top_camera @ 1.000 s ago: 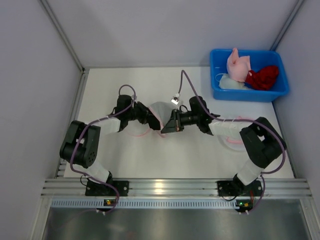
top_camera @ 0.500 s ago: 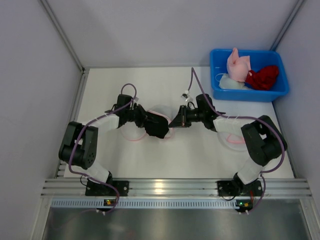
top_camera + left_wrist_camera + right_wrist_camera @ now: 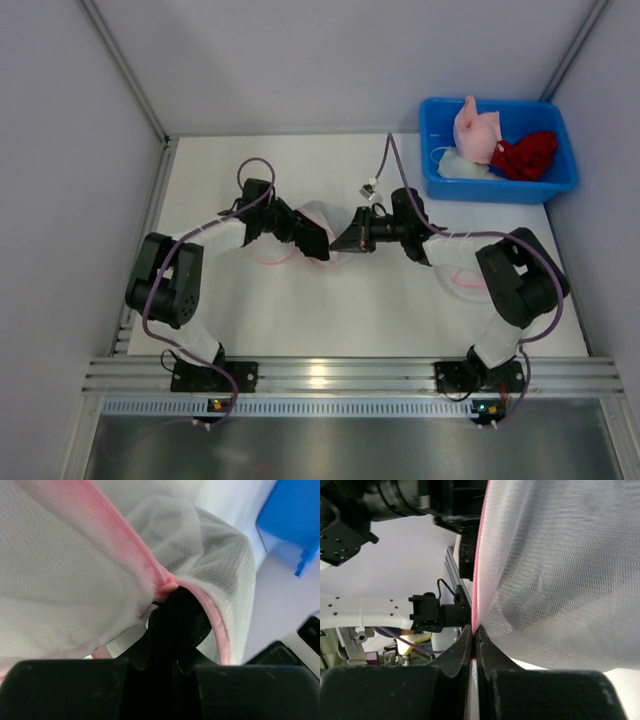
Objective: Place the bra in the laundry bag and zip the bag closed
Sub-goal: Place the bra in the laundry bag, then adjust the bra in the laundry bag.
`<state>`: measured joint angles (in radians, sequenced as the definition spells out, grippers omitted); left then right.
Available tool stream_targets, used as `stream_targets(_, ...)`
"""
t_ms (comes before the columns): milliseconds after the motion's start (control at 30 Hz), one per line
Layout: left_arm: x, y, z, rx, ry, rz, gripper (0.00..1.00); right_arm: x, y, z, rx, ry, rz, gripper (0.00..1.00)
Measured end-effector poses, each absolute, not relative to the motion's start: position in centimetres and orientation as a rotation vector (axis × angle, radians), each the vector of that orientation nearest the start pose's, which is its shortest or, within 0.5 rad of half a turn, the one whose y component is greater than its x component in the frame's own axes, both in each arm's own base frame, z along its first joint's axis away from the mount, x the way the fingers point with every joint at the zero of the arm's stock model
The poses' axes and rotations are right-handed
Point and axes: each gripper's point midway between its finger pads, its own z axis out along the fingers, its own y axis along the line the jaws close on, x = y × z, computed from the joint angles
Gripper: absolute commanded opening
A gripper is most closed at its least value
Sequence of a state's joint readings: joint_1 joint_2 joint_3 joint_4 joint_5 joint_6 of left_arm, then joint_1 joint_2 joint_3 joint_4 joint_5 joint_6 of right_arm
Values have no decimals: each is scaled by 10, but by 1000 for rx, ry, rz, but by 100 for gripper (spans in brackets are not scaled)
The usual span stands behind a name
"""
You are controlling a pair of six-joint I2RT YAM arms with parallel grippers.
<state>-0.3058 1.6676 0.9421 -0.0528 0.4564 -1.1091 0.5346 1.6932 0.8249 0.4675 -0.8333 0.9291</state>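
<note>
Top external view: left hand point(image 3: 320, 246) pinches the black bra and right hand point(image 3: 343, 241) pinches one laundry bag point(image 3: 323, 214).

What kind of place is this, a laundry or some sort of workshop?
Most likely a lab test booth, not a laundry. Plain grey walls close in a white table. A left arm and a right arm are bolted to a metal rail, and a blue bin holds a few garments.
</note>
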Motion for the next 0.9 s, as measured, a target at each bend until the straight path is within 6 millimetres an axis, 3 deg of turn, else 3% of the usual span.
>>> stream_targets(100,364,-235,79,-793,2492,-1086,26,269,337,138,-169,2277,1713,0)
stream_targets(233,362,-247,70,-741,2516,-1036,38,272,339,119,-132,2338,1697,0)
stream_targets(333,356,-252,69,-692,2532,-1034,50,273,338,105,-107,2384,1683,0)
stream_targets(467,355,-242,77,-641,2528,-1026,62,275,335,97,-89,2407,1668,0)
stream_targets(733,336,-221,113,-526,2473,-1057,58,284,326,97,-61,2395,1656,0)
stream_targets(900,320,-220,100,-520,2525,-1052,57,284,326,100,-69,2390,1666,0)
